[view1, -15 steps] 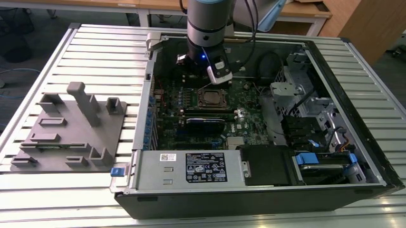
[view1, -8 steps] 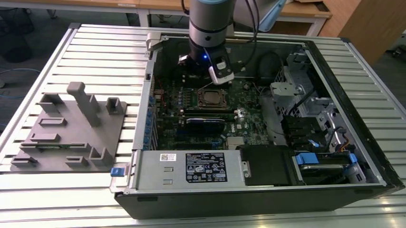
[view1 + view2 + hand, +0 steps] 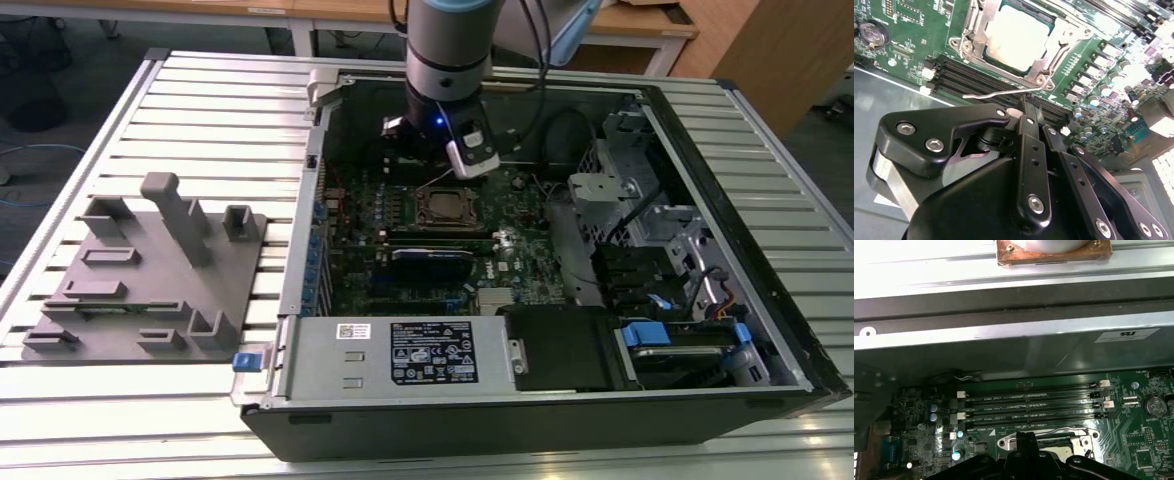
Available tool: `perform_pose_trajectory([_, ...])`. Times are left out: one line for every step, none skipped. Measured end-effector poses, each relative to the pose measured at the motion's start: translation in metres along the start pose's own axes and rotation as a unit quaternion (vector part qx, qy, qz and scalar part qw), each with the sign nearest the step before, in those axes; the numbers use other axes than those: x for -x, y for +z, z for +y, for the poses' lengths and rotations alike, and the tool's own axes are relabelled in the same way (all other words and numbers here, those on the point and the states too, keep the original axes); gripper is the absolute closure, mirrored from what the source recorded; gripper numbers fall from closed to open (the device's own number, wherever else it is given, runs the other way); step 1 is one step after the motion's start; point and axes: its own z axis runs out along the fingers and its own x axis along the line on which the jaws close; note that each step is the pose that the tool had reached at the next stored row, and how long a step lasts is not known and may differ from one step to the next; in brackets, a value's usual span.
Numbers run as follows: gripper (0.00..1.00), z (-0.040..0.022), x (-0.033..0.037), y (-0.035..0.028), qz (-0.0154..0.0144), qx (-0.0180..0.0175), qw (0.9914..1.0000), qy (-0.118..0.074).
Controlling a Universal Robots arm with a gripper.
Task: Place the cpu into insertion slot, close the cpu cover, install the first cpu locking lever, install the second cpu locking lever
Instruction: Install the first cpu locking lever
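Locking lever [image 3: 1004,92] at an angle to memory slots [image 3: 969,80]

**Occluded and cropped areas**
Second wrist view: the silvery-grey square cpu [image 3: 1016,35] is cut off by the picture edge; the black gripper [image 3: 1024,106] covers part of the long black memory slots [image 3: 971,80]. First wrist view: it hides most of the thin silver-grey cpu cover [image 3: 1083,441].

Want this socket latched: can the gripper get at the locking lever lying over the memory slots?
Probably yes: the gripper sits right beside the locking lever, with nothing visible between them.
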Motion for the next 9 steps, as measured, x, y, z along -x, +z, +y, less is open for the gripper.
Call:
perform_pose_trajectory([0.89, 0.0001, 0.0012, 0.0003, 0.0000, 0.0000, 1.00000, 0.000])
perform_pose_trajectory([0.89, 0.0003, 0.0024, 0.0006, 0.0000, 0.0000, 1.00000, 0.000])
perform_pose_trajectory([0.89, 0.0007, 0.0034, 0.0009, 0.0001, 0.0000, 1.00000, 0.000])
perform_pose_trajectory([0.89, 0.0013, 0.0043, 0.0013, 0.0001, -0.0001, 1.00000, 0.000])
perform_pose_trajectory([0.89, 0.0020, 0.0049, 0.0017, 0.0000, -0.0001, 1.00000, 0.000])
perform_pose_trajectory([0.89, 0.0027, 0.0053, 0.0022, 0.0000, -0.0001, 1.00000, 0.000])
perform_pose_trajectory([0.89, 0.0036, 0.0056, 0.0025, 0.0000, -0.0003, 1.00000, 0.000])
perform_pose_trajectory([0.89, 0.0045, 0.0059, 0.0030, 0.0000, -0.0004, 1.00000, 0.000])
perform_pose_trajectory([0.89, 0.0055, 0.0063, 0.0036, 0.0000, -0.0004, 1.00000, 0.000])
